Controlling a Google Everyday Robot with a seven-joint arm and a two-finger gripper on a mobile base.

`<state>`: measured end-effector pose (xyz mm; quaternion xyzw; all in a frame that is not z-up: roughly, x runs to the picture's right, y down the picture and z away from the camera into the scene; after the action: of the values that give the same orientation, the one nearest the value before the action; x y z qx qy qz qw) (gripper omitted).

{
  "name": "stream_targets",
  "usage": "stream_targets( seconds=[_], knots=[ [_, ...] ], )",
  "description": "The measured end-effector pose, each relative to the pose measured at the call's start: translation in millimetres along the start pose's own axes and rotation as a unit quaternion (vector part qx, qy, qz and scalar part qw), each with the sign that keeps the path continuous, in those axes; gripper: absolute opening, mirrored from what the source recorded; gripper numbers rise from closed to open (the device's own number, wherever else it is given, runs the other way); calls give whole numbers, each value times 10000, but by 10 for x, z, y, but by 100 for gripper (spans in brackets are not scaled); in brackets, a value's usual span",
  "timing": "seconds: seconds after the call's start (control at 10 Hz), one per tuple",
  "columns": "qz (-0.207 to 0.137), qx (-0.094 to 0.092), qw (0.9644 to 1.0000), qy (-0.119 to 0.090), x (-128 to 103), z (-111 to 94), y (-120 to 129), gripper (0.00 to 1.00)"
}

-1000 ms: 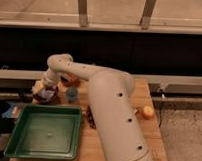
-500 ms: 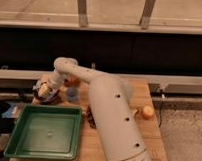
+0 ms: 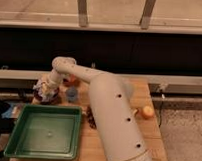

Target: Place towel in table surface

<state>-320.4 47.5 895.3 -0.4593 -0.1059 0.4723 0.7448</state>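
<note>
the claw (image 3: 49, 86) was drawn shut, pointing down over the far left corner of the desk (image 3: 94, 147), its tip buried in the towel (image 3: 42, 85). whether any cloth was pinched in it could not be told. the towel showed as a small, pale, crumpled heap with grey-blue shadows in its folds. it sat in what looked like a dark purplish bowl (image 3: 46, 98), not flat on the wood. from the claw a thin white forearm rose to a rounded elbow (image 3: 63, 65), and the thick white arm (image 3: 113, 120) ran back across the desk to its near right edge. just beside the bowl stood a small blue cup (image 3: 71, 94). a green tray (image 3: 42, 135) lay nearer, and an orange fruit (image 3: 147, 112) sat well apart on the right.
</note>
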Motion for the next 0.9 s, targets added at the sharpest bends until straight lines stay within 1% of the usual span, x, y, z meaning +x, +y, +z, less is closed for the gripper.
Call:
stream_targets(
  seconds=[0.1, 0.2, 0.3, 0.5, 0.6, 0.7, 0.8, 0.9],
  knots=[
    [-27, 48, 10000, -28, -25, -62, 42, 0],
    [-53, 158, 9998, -75, -73, -192, 73, 0],
    [-76, 297, 9995, -114, -140, -345, 103, 0],
    [-145, 673, 9975, -123, -289, -662, 229, 0],
    [-143, 921, 9956, -112, -353, -820, 280, 0],
    [-75, 1259, 9920, -106, -392, -1030, 283, 0],
    [53, 1442, 9895, -122, -357, -1182, 224, 0],
    [174, 1579, 9872, -128, -289, -1298, 164, 0]
  ],
)
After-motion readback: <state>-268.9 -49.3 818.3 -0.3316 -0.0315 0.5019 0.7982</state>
